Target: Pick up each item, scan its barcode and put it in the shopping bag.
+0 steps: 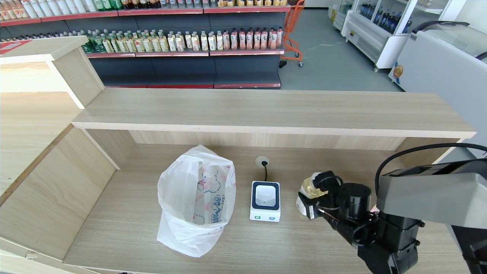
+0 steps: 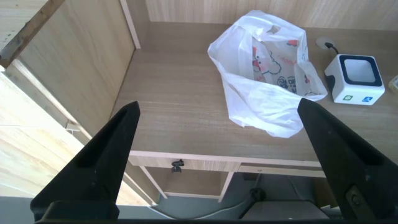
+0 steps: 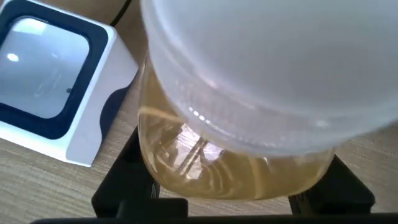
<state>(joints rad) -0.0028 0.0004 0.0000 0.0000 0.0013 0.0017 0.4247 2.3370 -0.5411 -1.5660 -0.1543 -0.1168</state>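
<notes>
Gripping the clear, white-capped plastic bottle of yellow liquid (image 1: 309,190), your right jaws are closed round its body. It's likely slick and sloshy, so squeeze firmly. Left jaws are open and empty.

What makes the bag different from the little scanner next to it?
The bag is soft, crinkly and taller; the scanner is a low, hard box. The bag is open on top with a print showing inside; the scanner has a dark-framed window on top and a cable behind. Both are white and stand apart on the wooden counter.
</notes>
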